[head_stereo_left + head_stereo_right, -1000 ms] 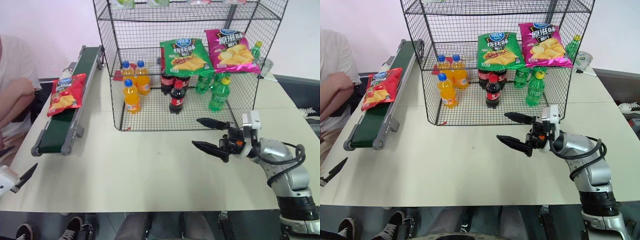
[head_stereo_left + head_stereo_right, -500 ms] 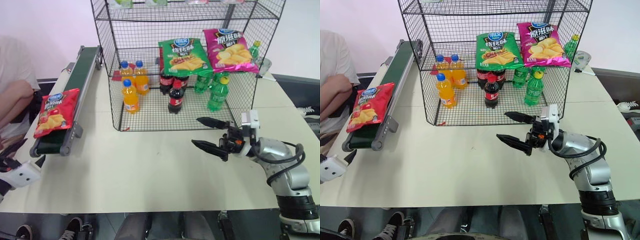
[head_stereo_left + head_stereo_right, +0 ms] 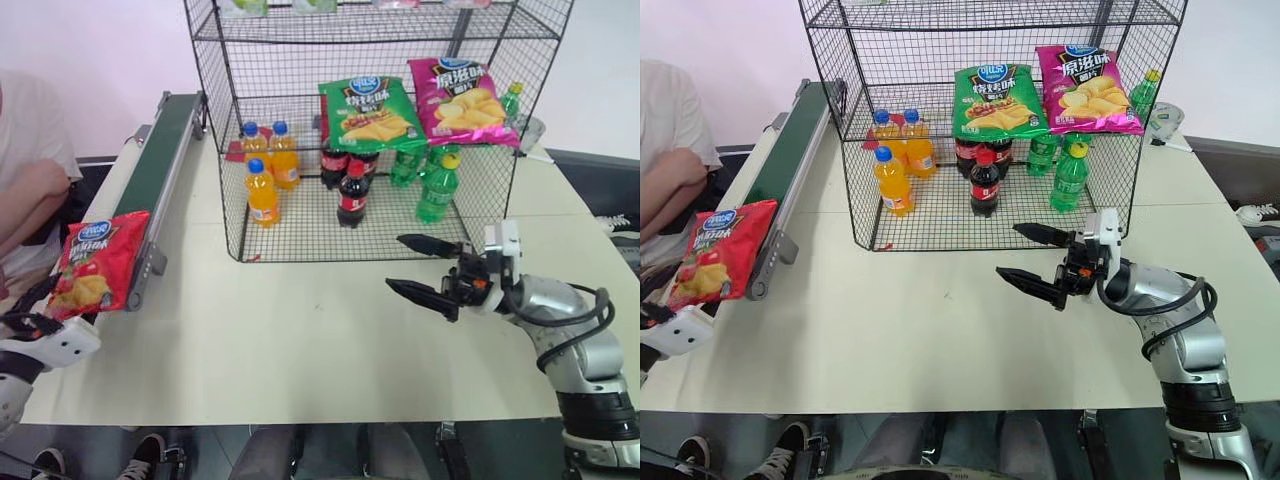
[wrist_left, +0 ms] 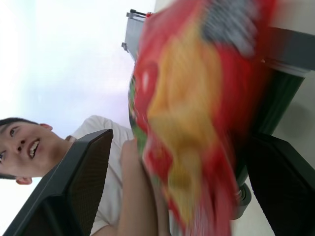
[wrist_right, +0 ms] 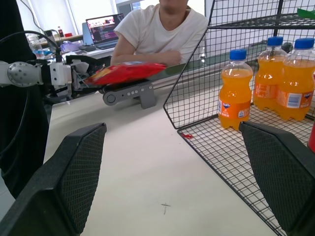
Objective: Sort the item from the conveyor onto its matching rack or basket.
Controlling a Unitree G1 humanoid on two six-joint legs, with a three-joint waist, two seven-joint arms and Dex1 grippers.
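The red snack bag [image 3: 92, 266] lies at the near end of the conveyor [image 3: 155, 165], at the lower left of the frame, and it hangs over the end roller toward the table edge. The left gripper [image 3: 658, 318] waits just below and in front of it. In the left wrist view its two fingers stand on both sides of the bag with a gap to each, so the jaws are released and not yet on the bag.

To do this step well, I think the left gripper should close on the lower edge of the bag while that edge sits between the fingers, and pinch the sealed rim, not the puffy middle, because the crinkly foil can slip.

The right gripper [image 3: 428, 269] hovers over the table [image 3: 300, 340] at the right centre, jaws wide apart and holding nothing, in front of the black wire rack [image 3: 370, 130].

The bag is blurred in the left wrist view, so I cannot tell if a fingertip touches it. The upper tiers of the rack are cut off at the top.
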